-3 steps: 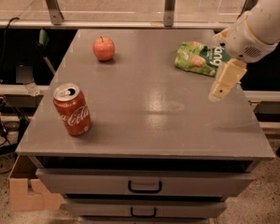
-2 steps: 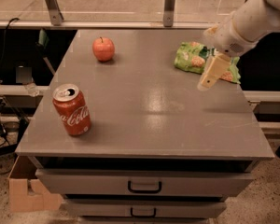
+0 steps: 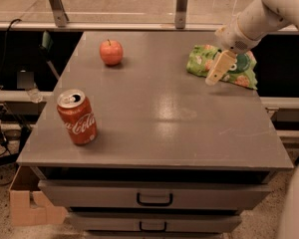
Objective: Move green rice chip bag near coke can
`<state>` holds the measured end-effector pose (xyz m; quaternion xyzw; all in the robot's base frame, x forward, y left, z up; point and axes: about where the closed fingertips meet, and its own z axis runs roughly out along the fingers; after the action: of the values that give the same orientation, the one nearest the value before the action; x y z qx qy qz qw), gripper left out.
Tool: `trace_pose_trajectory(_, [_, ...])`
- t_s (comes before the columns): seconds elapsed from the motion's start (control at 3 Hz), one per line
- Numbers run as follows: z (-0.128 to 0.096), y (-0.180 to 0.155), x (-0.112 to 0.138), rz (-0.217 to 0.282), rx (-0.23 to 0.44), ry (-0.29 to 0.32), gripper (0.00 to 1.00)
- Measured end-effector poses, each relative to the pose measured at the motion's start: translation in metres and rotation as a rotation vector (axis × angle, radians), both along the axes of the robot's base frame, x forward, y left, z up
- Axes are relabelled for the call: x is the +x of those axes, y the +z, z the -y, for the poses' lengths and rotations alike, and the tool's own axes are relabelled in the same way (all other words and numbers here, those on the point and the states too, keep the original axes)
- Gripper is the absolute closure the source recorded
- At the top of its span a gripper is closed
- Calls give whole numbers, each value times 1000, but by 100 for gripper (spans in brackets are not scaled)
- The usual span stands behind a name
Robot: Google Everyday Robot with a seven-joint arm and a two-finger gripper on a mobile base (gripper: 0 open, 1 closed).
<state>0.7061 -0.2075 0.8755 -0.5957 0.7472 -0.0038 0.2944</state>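
View: camera view, looking down over the front of the table.
Table [image 3: 179,118]: a grey top with a dull sheen, set over a cabinet with two drawers [image 3: 154,195] that have dark handles.
Coke can [image 3: 77,117]: red and upright, with the silver top open. White "Coca-Cola" script runs down the side facing the camera.
Coke can, place: front left part of the table, near the left edge and a little back from the front edge.
Green rice chip bag [image 3: 243,72]: crinkled bright green, lying flat, with a dark green round logo and orange-tan patches. Its lettering cannot be read.
Green rice chip bag, place: far right corner of the table, with its right end near the right edge. It is well apart from the coke can.
Hand [image 3: 214,76]: tan, slanting down and to the left in front of the left half of the bag. I cannot tell whether it is spread or closed, or whether it touches the bag.
Arm [image 3: 261,15]: white, coming in from the upper right.
Apple [image 3: 111,52]: red, at the back left, near the far edge.
Open room: bare grey top runs diagonally from the bag to the can, and the front right quarter is bare too.
Surroundings: a cardboard box [image 3: 32,205] on the floor at lower left and cables [image 3: 0,128] hanging at the left.
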Motion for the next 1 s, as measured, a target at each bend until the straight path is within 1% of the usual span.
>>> trace_pose_trajectory(0.33, [14, -15, 27, -33, 0, -49, 17])
trace_pose_trajectory(0.67, [22, -24, 38, -63, 5, -74, 42])
trace_pose_trajectory(1.0, [21, -21, 31, -92, 27, -74, 71])
